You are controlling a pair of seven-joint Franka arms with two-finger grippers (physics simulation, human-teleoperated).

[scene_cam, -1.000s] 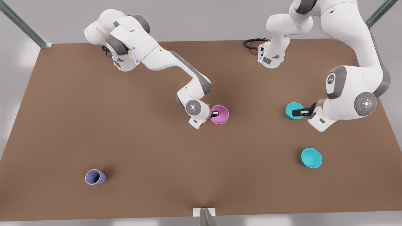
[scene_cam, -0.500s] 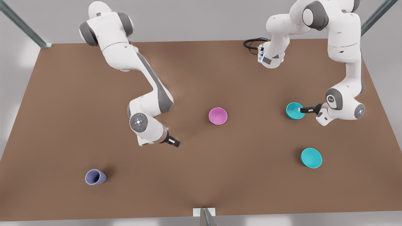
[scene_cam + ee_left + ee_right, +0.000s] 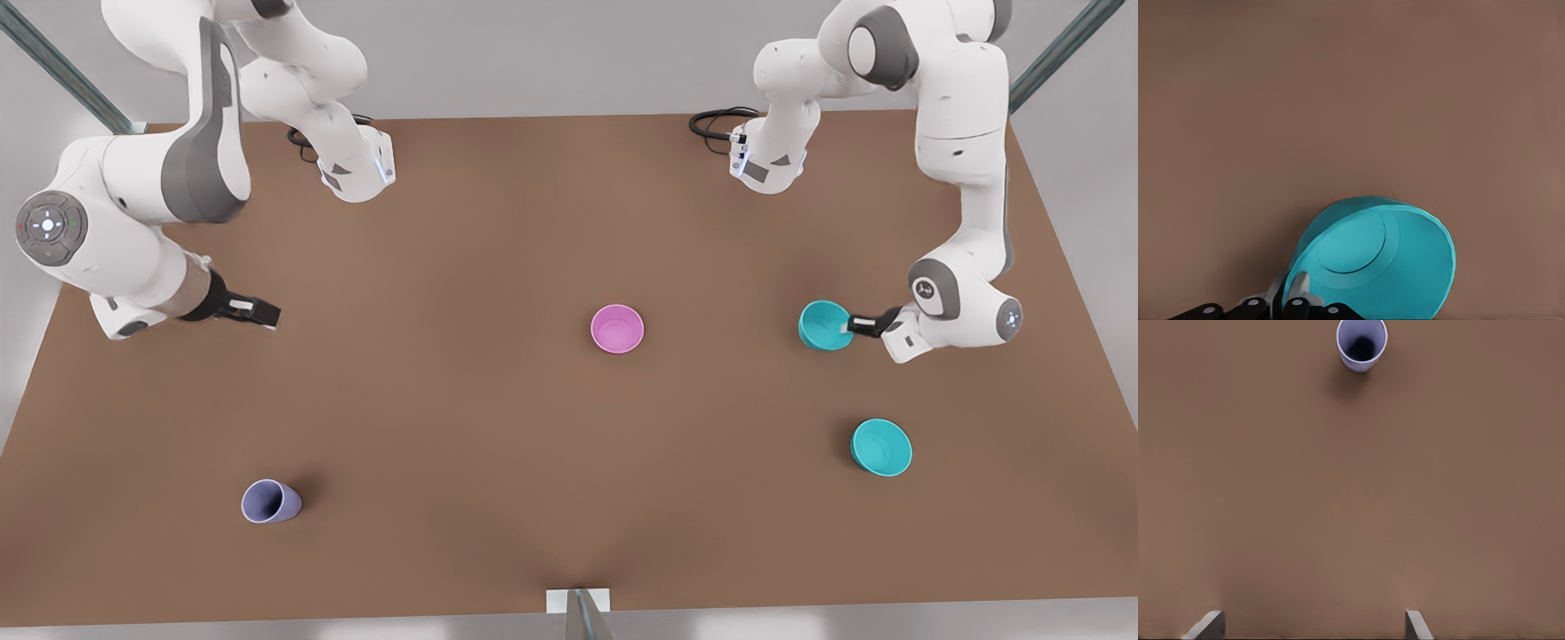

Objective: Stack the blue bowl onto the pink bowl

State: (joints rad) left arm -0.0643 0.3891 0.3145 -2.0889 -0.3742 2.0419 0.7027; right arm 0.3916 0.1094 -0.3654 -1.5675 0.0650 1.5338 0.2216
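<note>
A lavender cup [image 3: 269, 501] is seen near the table's [image 3: 462, 427] front-left corner, upright and with nothing inside. Over the table's left edge the right end effector [image 3: 258, 311] is held above the surface on a bent arm, its fingertips [image 3: 1210, 625] spread apart with nothing between them; the cup is viewed ahead of it in the right wrist view. The pink bowl [image 3: 617, 328] is set near the table's middle, hollow and unfilled, well apart from both end effectors. Toward the right edge the blue bowl [image 3: 824, 324] is clamped at its rim by the left end effector [image 3: 847, 325], tilted and bare inside [image 3: 1378, 267]. A second teal bowl [image 3: 881, 447] is found nearer the front-right corner, with nothing in it.
</note>
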